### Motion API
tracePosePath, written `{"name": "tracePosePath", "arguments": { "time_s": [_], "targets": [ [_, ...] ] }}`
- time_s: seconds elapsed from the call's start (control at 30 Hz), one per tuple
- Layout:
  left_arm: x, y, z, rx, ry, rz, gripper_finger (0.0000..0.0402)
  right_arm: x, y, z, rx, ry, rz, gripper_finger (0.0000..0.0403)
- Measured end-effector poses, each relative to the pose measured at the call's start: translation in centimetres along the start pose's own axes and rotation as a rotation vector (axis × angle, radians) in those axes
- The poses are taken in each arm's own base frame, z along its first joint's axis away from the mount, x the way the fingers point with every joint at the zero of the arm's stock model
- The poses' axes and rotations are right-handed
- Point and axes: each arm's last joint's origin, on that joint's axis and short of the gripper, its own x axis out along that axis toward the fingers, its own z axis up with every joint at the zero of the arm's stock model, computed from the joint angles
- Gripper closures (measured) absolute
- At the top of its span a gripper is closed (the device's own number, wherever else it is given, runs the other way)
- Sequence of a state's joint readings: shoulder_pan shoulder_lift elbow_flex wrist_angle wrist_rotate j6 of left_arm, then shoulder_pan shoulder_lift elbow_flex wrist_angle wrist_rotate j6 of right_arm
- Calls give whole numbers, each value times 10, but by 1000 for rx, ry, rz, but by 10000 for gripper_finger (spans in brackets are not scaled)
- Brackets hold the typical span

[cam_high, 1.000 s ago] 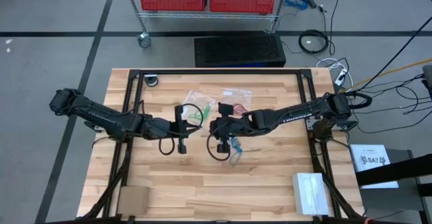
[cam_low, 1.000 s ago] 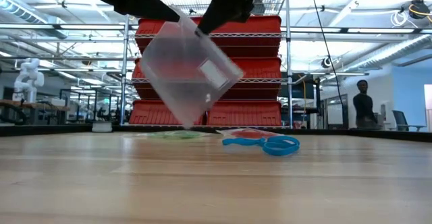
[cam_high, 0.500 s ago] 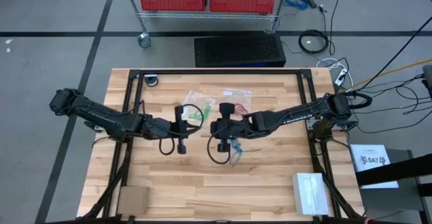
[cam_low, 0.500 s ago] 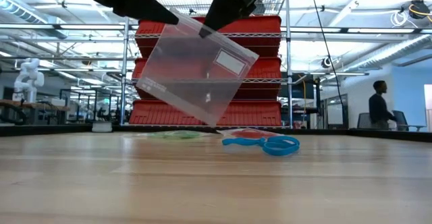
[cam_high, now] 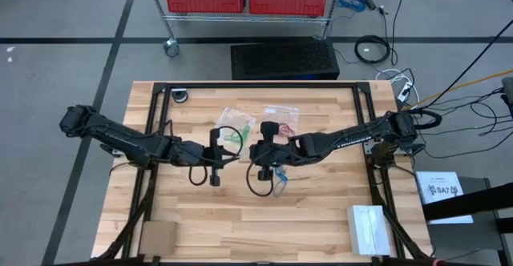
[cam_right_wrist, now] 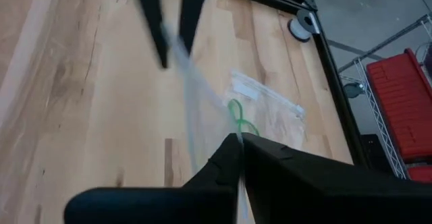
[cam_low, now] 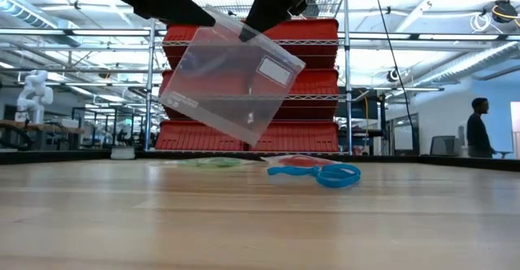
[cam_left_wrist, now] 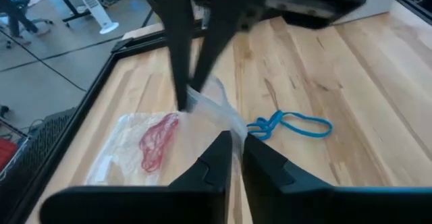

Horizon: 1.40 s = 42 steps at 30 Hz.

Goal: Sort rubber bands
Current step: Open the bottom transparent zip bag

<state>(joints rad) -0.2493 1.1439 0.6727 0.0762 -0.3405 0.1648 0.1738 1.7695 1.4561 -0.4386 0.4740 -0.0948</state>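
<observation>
A clear zip bag [cam_low: 231, 83] is held tilted in the air above the wooden table [cam_high: 321, 210] by its top edge, between both grippers. The left gripper [cam_left_wrist: 236, 143] is seen with fingers nearly together, pinched on the bag edge. The right gripper [cam_right_wrist: 239, 143] is seen with fingers fully together, clamped on the other end of the same edge. Blue rubber bands [cam_left_wrist: 291, 125] lie loose on the table under the right arm. Red rubber bands [cam_left_wrist: 156, 142] are seen inside a second bag [cam_left_wrist: 128, 153] flat on the table. Green rubber bands [cam_right_wrist: 241, 121] are seen inside a third bag [cam_right_wrist: 266, 96], also flat. A person [cam_low: 478, 128] is seen far behind.
</observation>
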Motion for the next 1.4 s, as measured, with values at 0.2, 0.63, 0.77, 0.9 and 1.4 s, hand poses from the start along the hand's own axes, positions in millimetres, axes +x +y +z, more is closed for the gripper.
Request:
{"name": "tracePosePath", "arguments": {
  "time_s": [0.2, 0.63, 0.77, 0.9, 1.4],
  "targets": [
    [2, -1, 1, 29, -10, 3, 355, -2, 1, 1, -5, -2, 1, 403],
    [3, 0, 0, 48, -6, 13, 398, -15, -2, 3, -6, -5, 11, 342],
    [3, 0, 0, 48, -4, 14, 399, -32, -11, 5, 12, -18, 10, 296],
    [3, 0, 0, 47, -5, 18, 399, -48, -17, 6, 32, -31, 15, 268],
    [3, 2, -1, 19, 4, 44, 400, -23, 22, 2, -5, -2, 28, 399]
  ]
}}
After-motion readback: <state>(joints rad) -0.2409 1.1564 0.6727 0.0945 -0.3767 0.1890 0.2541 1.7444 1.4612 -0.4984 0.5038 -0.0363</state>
